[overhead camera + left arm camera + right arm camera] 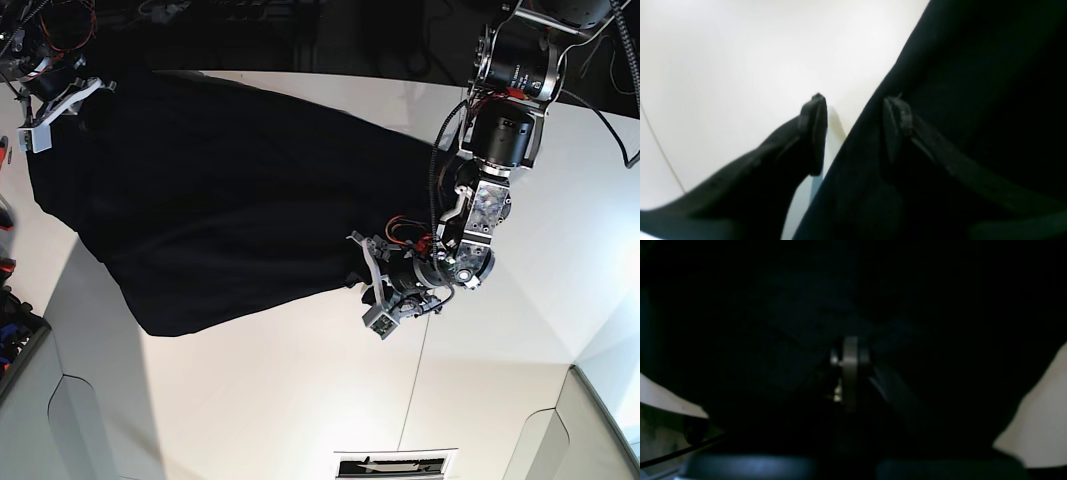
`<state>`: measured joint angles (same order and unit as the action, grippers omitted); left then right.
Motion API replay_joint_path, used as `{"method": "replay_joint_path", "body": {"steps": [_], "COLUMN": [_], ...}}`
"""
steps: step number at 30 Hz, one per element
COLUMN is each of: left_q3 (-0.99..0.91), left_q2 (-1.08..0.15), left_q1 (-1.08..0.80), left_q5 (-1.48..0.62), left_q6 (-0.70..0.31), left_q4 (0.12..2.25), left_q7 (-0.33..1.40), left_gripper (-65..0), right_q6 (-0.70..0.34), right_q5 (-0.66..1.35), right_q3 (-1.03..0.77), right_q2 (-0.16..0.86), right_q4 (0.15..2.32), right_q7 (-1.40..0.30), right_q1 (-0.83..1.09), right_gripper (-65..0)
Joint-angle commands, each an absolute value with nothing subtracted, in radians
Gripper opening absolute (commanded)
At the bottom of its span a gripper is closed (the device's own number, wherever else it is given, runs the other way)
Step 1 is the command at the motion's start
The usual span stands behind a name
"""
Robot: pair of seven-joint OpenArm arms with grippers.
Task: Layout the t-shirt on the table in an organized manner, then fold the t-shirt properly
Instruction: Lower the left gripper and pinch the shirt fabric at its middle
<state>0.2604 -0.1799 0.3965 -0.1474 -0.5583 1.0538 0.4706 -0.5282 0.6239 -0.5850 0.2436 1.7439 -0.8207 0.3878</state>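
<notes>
Left gripper (853, 130) near shirt's right-hand edge in base view, jaws apart, gripping nothing. One fingertip (815, 133) over bare table (723, 66), other fingertip (897, 130) over or against black cloth; contact not resolvable. T-shirt (220, 200) edge runs diagonally between the two fingers, cloth mass to the far-finger side. Looks set to straddle the hem; a short shift toward cloth, then close, should catch it.

Right gripper (850, 373) at the far corner of the shirt, jaws closed; wrist view nearly all black fabric, so likely pinching cloth, not certain. Sits at the table's back edge in base view.

Shirt spread as a broad dark sheet, long axis running between the two grippers, plain black side up, no print visible. Lower edge sags in a curve, not squared.

Open white table on the near side and to the left arm's outer side: plenty of room to pull outward and flatten. Little room behind right gripper; clutter beyond the edge there.
</notes>
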Motion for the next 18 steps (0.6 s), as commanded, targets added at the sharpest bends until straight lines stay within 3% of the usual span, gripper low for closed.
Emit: {"method": "replay_joint_path", "body": {"steps": [1,7,11,18], "left_q3": [0.256,0.256,0.256,0.256], "left_q2": [-0.177,-0.178,-0.178,-0.181], "left_q1": [0.426,0.42,0.402,0.352], "left_q5": [-0.159,-0.158,-0.16,-0.183], "left_q6": [-0.565,-0.571,-0.688,-0.698], "left_q4": [1.066,1.066,1.066,1.072], "left_q7": [0.45,0.461,0.488,0.459], "left_gripper": [-35.0,-36.5,-48.7,-65.0], "right_q6": [-0.535,-0.535,-0.535,-0.535], "right_q5": [0.636,0.636,0.636,0.576], "right_q3": [-0.594,-0.594,-0.594,-0.594], "right_q2": [0.258,0.258,0.258,0.258], "right_q4": [1.761,1.761,1.761,1.761], "right_q7": [-0.808,-0.808,-0.799,-0.781], "right_q1": [0.385,0.385,0.384,0.323], "right_gripper": [-65.0,-65.0,-65.0,-65.0]}}
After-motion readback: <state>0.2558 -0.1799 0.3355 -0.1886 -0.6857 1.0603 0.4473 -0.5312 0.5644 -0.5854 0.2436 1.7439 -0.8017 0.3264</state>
